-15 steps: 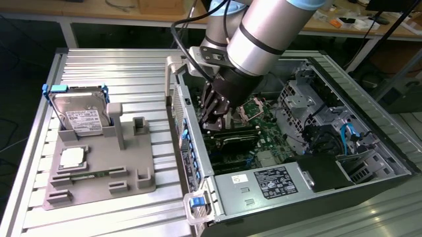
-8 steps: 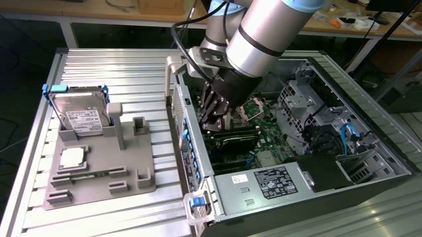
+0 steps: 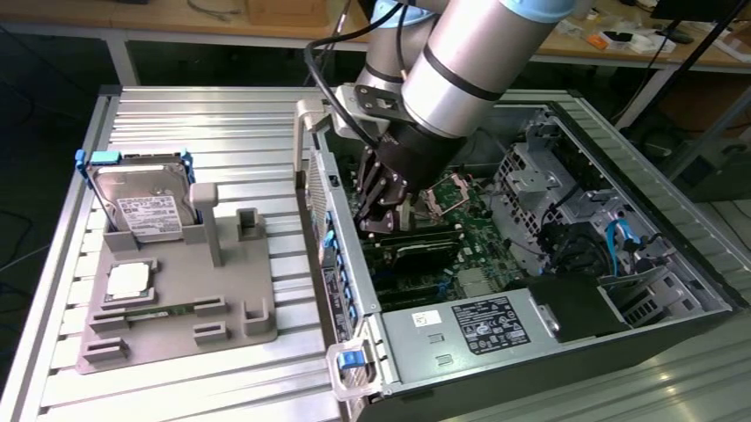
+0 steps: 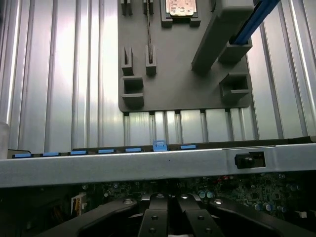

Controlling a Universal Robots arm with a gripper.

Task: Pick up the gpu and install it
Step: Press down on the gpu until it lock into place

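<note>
The arm's gripper (image 3: 373, 214) is down inside the open computer case (image 3: 657, 189), which lies on its side on the ribbed metal tabletop (image 3: 200, 123). The jaws are fully closed; from the wrist view (image 4: 168, 205) the fingers meet with no gap between them, low over the motherboard (image 3: 476, 233).

The gpu (image 3: 413, 249) sits just under the fingertips, a flat black card lying along the motherboard beside the case's near side wall (image 4: 148, 165). The closed jaws do not pinch its upper edge; whether they press on it cannot be told. Its long axis runs roughly parallel to that side wall, with the card standing on edge toward the board; the bracket end is hidden by the gripper.

Judging from this, the card looks to be at or in its slot, so the step in hand is seating. Done well, that means pressing straight down along the card's height, evenly over its length, without tilting toward the wall.

On the tabletop's far side from the case, the grey parts holder (image 3: 176, 299) carries the hard drive (image 3: 147, 211) upright and the CPU chip (image 3: 127, 280) lying flat.
</note>
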